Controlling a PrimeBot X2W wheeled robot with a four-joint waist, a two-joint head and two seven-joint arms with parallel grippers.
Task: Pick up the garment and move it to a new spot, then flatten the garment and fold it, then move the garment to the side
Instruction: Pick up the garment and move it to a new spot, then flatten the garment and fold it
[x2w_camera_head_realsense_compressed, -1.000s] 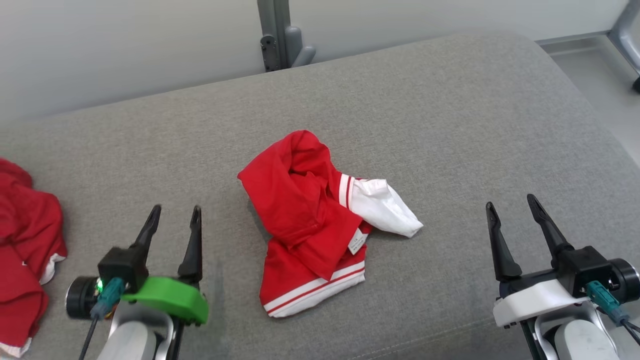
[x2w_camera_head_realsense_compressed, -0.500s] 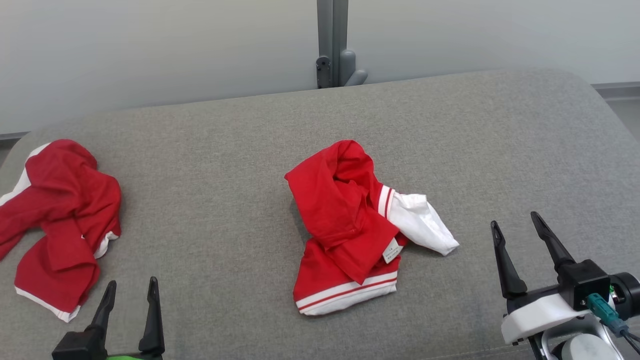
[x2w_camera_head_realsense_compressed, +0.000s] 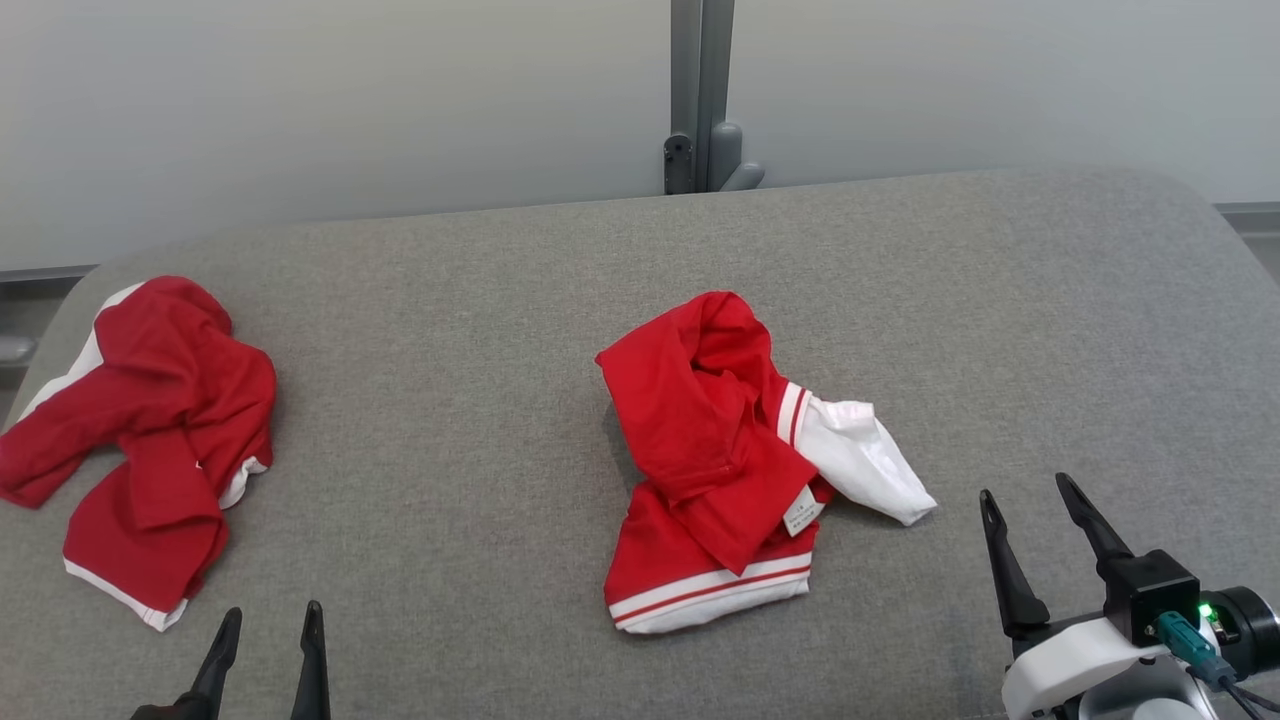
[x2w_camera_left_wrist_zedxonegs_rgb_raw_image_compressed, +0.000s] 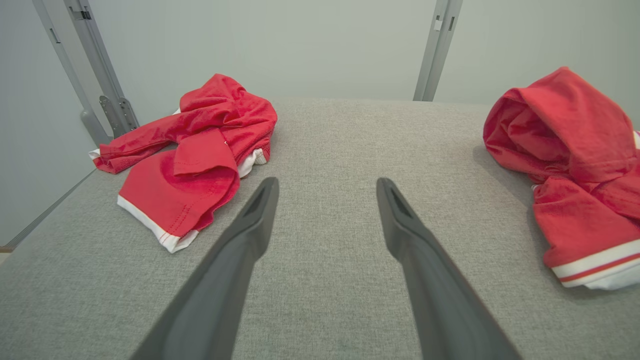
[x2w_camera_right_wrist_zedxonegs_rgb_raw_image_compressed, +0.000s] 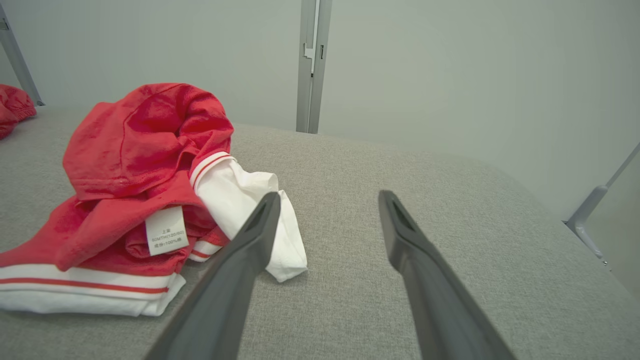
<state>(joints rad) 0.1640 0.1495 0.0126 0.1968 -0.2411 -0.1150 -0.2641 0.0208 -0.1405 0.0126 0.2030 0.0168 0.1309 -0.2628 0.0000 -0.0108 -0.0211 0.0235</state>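
- Our target, the crumpled red garment (x2w_camera_head_realsense_compressed: 720, 450), lies centred on the grey cushion (x2w_camera_head_realsense_compressed: 450, 290) between our grippers — untouched, so pickup seems not yet begun.
- Our left gripper (x2w_camera_head_realsense_compressed: 275, 610) and right gripper (x2w_camera_head_realsense_compressed: 1025, 487) sit near us, both spread wide and empty, likely poised to reach.
- A second red garment (x2w_camera_head_realsense_compressed: 150, 430) lies left; the left gripper's body is cut off below.

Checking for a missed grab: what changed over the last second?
The left gripper shifted, and the head camera swung left and up, bringing the left garment fully into view. It and the middle garment lie unmoved on the grey cushion; left gripper and right gripper stay open, empty.
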